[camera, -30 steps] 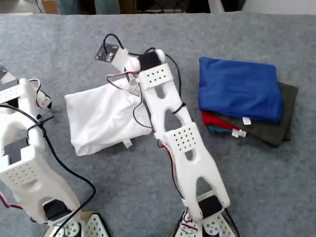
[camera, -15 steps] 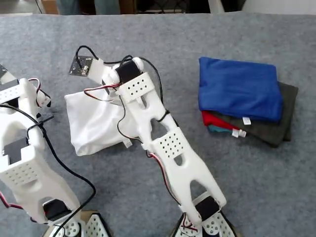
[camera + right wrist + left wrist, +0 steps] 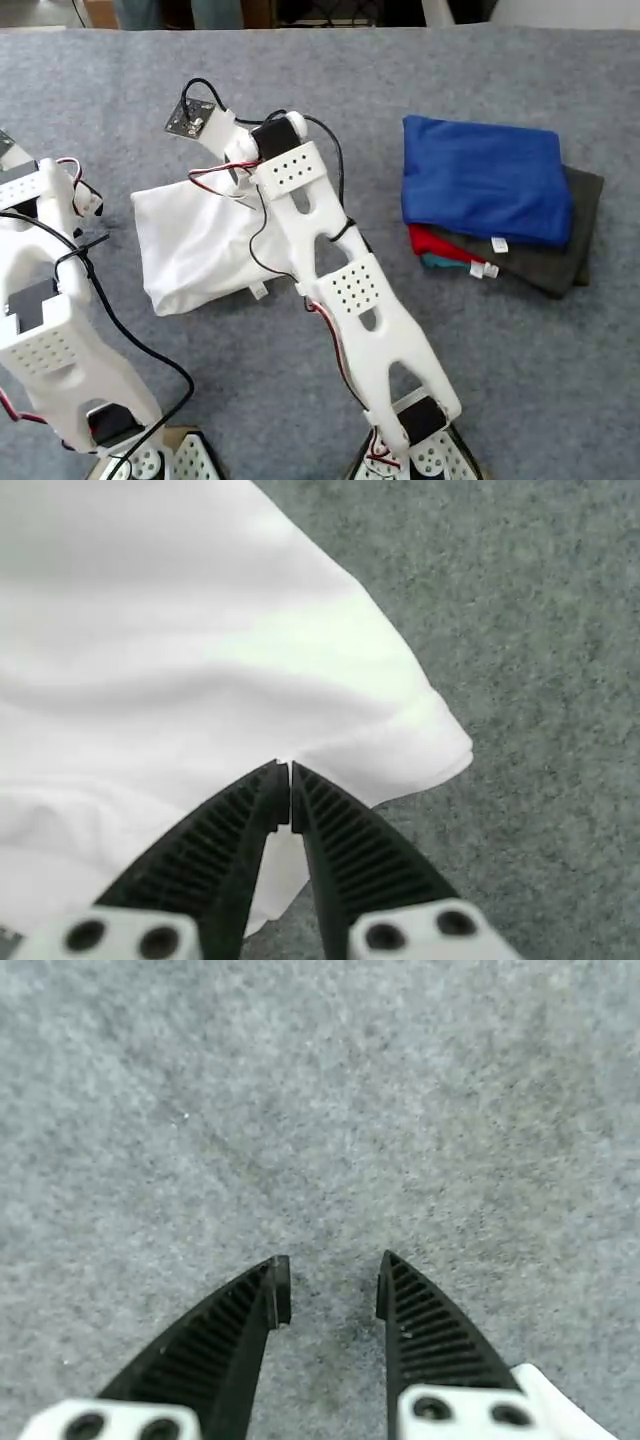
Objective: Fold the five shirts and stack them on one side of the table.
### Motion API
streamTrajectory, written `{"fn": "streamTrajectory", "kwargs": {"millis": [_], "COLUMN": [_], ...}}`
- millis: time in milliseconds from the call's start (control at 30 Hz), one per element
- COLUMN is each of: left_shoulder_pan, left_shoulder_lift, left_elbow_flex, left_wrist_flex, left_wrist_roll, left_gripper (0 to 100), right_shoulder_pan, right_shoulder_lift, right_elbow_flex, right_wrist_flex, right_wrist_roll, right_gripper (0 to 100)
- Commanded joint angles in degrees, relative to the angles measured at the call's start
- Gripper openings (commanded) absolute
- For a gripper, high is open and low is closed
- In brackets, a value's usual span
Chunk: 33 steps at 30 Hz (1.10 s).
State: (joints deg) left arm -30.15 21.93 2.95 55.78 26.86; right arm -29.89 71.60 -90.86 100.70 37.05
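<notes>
A loosely folded white shirt [image 3: 195,245] lies left of the table's middle. My right gripper [image 3: 288,772] is shut, its tips resting on the white shirt [image 3: 200,660] close to one rounded corner; I see no fabric between the jaws. At the right stands a stack of folded shirts: a blue one [image 3: 485,175] on top, then a dark grey one [image 3: 560,255], with red [image 3: 440,243] and teal [image 3: 435,262] edges showing beneath. My left gripper [image 3: 332,1285] is open over bare grey tabletop, at the table's left side.
The grey felt table [image 3: 520,380] has free room in front and at the back. The right arm [image 3: 340,270] stretches diagonally over the white shirt's right edge. The left arm [image 3: 50,320] stands at the left edge with loose cables.
The right arm's wrist swung left over the white shirt, then came partway back to the right. The shirt, the stack and the left arm kept their places.
</notes>
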Motion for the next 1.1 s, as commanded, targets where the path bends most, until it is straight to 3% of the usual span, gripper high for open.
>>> {"fn": "streamTrajectory", "kwargs": {"millis": [0, 500, 633, 900, 1067], "left_shoulder_pan": [-0.6, -0.7, -0.7, -0.5, 1.3], "left_shoulder_lift": [-0.8, -0.8, -0.8, -0.9, -3.0], "left_elbow_flex": [-0.6, -0.2, -0.2, 0.0, -6.5], "left_wrist_flex": [-0.7, -2.5, -2.4, -2.1, 6.9], "left_wrist_roll": [0.4, 0.3, 0.3, 0.3, -4.6], "left_gripper": [16, 17, 17, 16, 16], "right_shoulder_pan": [0.3, 2.6, 6.1, 9.0, 2.5], "right_shoulder_lift": [-5.7, -34.7, -38.3, -42.9, -42.9], "right_elbow_flex": [5.1, 57.5, 67.7, 63.1, 54.5], "right_wrist_flex": [0.6, 0.2, -1.4, -4.3, -1.3], "right_wrist_roll": [-0.6, -0.2, -0.1, -0.1, -0.8], "right_gripper": [1.5, 1.5, 1.5, 1.5, 1.5]}}
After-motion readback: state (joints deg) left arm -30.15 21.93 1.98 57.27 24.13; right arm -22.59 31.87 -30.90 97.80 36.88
